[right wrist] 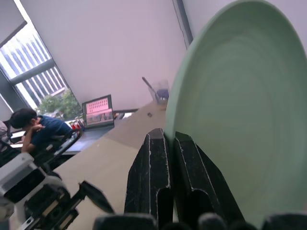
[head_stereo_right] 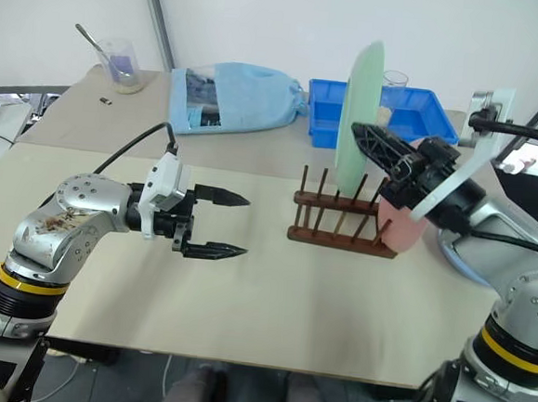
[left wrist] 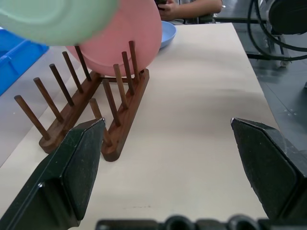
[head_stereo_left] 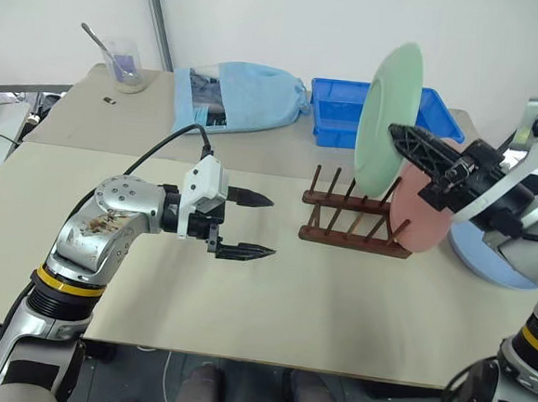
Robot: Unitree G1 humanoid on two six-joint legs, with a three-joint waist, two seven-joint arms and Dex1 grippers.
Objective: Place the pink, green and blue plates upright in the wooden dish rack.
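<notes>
Green plate [head_stereo_left: 388,117] in right hand [head_stereo_left: 413,143] (upright) above wooden dish rack [head_stereo_left: 354,225]

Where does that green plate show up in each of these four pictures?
Left eye: green plate upper right, upright above the wooden dish rack.
Right eye: edge-on, upper centre-right, above the rack.
Left wrist: top left corner, over the pink plate.
Right wrist: right half, pinched by the right pincer.
Shared landmark: the rack.

The right hand [head_stereo_left: 397,134] and its arm cover much of the pink plate [head_stereo_left: 415,219] in the dish rack [head_stereo_left: 355,225] and the blue plate [head_stereo_left: 488,259] beyond it.
</notes>
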